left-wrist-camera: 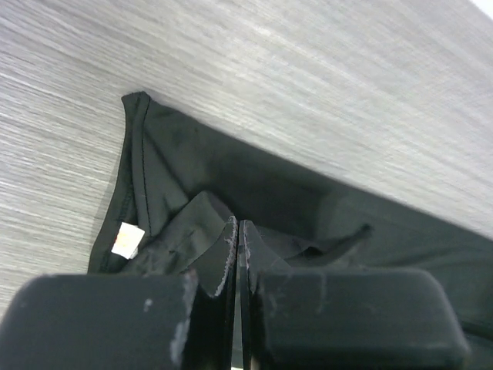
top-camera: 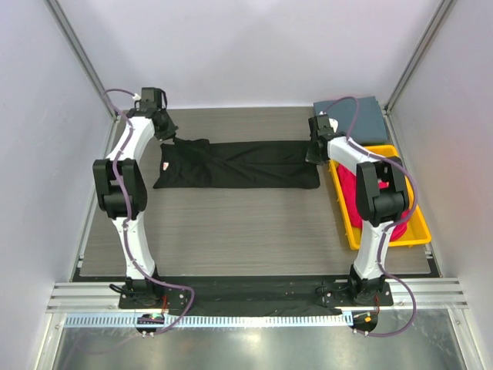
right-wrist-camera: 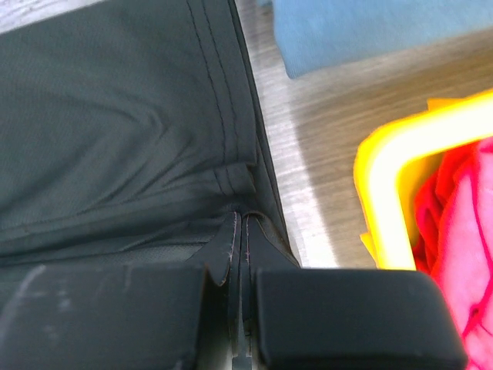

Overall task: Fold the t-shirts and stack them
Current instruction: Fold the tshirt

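Note:
A black t-shirt (top-camera: 239, 163) lies folded into a long band across the back of the table, its small white neck label (left-wrist-camera: 127, 239) at the left end. My left gripper (top-camera: 173, 139) (left-wrist-camera: 237, 225) is shut on a bunched fold of the black t-shirt (left-wrist-camera: 192, 154) at its far-left corner. My right gripper (top-camera: 312, 156) (right-wrist-camera: 240, 217) is shut on the hem at the right end of the black t-shirt (right-wrist-camera: 115, 116), where the cloth puckers. A slate grey-blue t-shirt (top-camera: 362, 117) (right-wrist-camera: 370, 31) lies folded at the back right. Magenta-red t-shirts (top-camera: 348, 191) (right-wrist-camera: 454, 216) lie crumpled in the tray.
A yellow plastic tray (top-camera: 346, 216) (right-wrist-camera: 377, 200) stands along the right side, just right of my right gripper. Grey wood-grain table (top-camera: 231, 223) spreads in front of the black shirt. White walls and metal rails close in the left, right and back.

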Motion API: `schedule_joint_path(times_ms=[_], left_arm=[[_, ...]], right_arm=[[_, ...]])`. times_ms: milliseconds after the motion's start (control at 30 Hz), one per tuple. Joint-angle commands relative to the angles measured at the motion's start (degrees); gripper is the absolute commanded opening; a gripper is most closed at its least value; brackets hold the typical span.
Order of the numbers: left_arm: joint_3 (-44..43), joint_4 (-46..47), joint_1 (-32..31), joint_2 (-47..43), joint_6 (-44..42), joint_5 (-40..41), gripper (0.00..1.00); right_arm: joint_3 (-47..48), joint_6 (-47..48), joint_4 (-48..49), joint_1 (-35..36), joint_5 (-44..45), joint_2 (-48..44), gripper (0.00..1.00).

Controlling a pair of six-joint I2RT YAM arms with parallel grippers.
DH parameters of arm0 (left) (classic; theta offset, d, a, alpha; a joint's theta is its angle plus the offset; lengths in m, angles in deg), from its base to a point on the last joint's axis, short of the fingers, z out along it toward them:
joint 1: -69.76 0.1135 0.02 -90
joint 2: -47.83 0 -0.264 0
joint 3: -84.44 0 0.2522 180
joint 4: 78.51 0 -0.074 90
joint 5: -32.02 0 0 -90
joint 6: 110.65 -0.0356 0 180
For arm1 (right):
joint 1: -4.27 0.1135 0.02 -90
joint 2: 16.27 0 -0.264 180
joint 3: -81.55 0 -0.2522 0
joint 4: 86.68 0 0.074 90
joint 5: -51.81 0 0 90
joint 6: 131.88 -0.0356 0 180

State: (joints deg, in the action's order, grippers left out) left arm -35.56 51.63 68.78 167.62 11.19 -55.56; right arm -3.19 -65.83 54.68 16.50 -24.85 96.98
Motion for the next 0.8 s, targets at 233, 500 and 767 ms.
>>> schedule_joint_path(times_ms=[233, 500, 767], left_arm=[[-11.36, -13.63, 0.53, 2.74, -6.43, 1.7, 0.37], [3.66, -14.53, 0.71, -3.33, -11.7, -1.27, 0.4], [3.59, -16.38, 3.61, 1.06, -17.5, -4.79, 0.41]], right_arm=[[6.92, 1.01, -3.23, -0.1, -2.35, -0.13, 0.22], [3.94, 0.56, -5.61, -0.1, -8.5, -4.71, 0.28], [2.09, 1.44, -5.97, -0.19, -12.11, -4.54, 0.29]])
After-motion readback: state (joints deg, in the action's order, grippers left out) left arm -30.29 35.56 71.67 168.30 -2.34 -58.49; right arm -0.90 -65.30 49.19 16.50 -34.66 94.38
